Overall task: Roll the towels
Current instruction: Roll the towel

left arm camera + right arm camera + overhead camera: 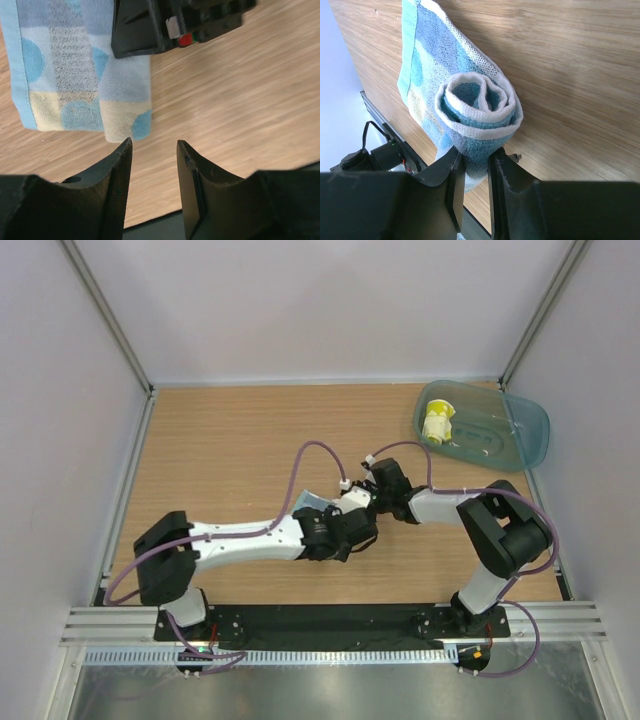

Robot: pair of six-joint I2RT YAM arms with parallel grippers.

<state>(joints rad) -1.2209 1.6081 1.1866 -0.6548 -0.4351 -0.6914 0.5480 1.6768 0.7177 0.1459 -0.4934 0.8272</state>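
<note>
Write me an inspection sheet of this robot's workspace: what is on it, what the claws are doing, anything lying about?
Surface: wooden table, light grain.
Job's things: blue towel at mid-table, one end rolled into a coil, the rest lying flat; yellow towel, apparently rolled, in the teal tray at the far right.
Clutter: nothing seen.
Claws: right claw shut on the blue towel's rolled end; left claw open beside the towel's flat corner, holding nothing.
Cables: purple cables loop along both arms; none seen on the towels.
Surroundings: pale walls with metal frame posts.
</note>
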